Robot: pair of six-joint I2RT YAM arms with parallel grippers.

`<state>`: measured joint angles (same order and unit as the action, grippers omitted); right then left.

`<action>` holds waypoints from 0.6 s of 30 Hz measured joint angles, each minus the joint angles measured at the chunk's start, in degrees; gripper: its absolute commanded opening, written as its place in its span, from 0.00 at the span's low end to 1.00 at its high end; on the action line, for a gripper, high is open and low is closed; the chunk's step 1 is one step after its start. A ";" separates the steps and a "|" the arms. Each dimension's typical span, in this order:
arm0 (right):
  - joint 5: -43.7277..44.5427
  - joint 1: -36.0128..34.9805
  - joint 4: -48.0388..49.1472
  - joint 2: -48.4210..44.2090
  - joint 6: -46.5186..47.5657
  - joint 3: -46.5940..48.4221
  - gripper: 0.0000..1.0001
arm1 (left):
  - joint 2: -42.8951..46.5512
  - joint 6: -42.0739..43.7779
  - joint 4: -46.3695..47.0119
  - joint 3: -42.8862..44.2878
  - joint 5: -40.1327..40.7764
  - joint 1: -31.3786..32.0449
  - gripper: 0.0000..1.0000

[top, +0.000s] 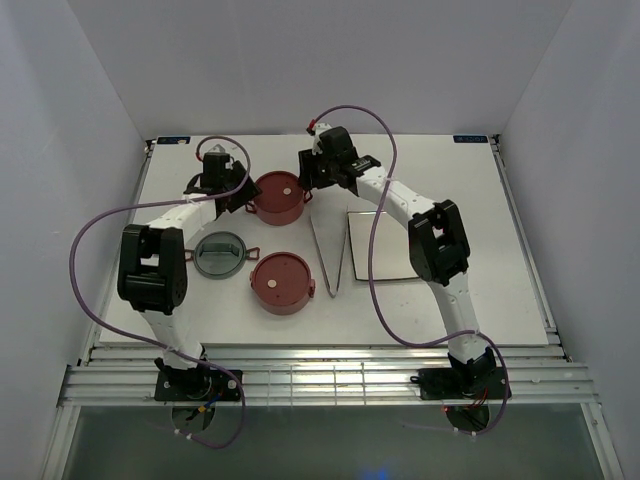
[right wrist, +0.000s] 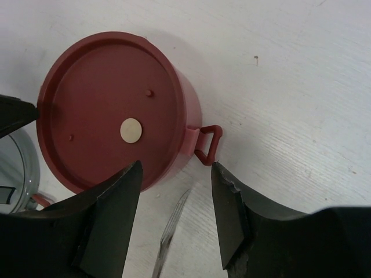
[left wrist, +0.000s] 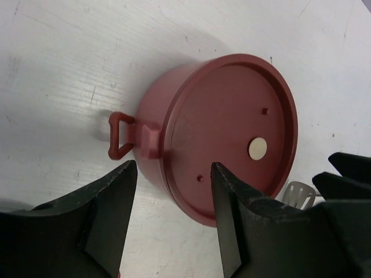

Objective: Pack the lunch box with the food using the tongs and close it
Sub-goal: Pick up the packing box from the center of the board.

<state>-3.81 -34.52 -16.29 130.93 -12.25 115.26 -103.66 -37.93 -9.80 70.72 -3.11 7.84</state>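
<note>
The lunch box lies in parts. One dusty-red bowl (top: 278, 197) with its flat lid on stands at the back, and a second lidded bowl (top: 283, 282) stands nearer. The grey top cover (top: 220, 253) lies to their left. My left gripper (top: 243, 196) is open at the far bowl's (left wrist: 226, 133) left side, beside its red clasp (left wrist: 120, 134), holding nothing. My right gripper (top: 308, 183) is open at the same bowl's (right wrist: 104, 110) right side, by the other clasp (right wrist: 208, 145). The silver tongs (top: 328, 255) lie on the table, one tip (right wrist: 174, 220) below my right gripper (right wrist: 177, 168). No food shows.
A white square plate (top: 385, 245) lies right of the tongs. White walls close the table in at the back and sides. The grey cover's edge (right wrist: 20, 168) shows at the left of the right wrist view.
</note>
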 measured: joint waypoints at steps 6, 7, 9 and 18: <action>-2.93 0.13 3.91 0.66 -1.73 -0.04 0.59 | -3.91 0.42 1.64 2.34 -0.74 -0.22 0.63; -3.10 0.13 4.46 0.83 -2.03 -0.04 0.59 | -4.55 0.48 1.90 2.62 -0.81 -0.22 0.63; -3.52 0.17 5.27 1.42 -2.56 -0.04 0.59 | -5.57 0.66 2.16 2.91 -1.01 -0.22 0.61; -3.37 0.33 6.21 5.62 -4.09 -0.04 0.59 | -7.08 1.53 2.69 3.21 -2.16 -0.22 0.52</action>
<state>-7.18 -34.20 -10.09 136.55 -16.34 115.22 -110.74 -36.40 -7.11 73.93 -5.28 7.62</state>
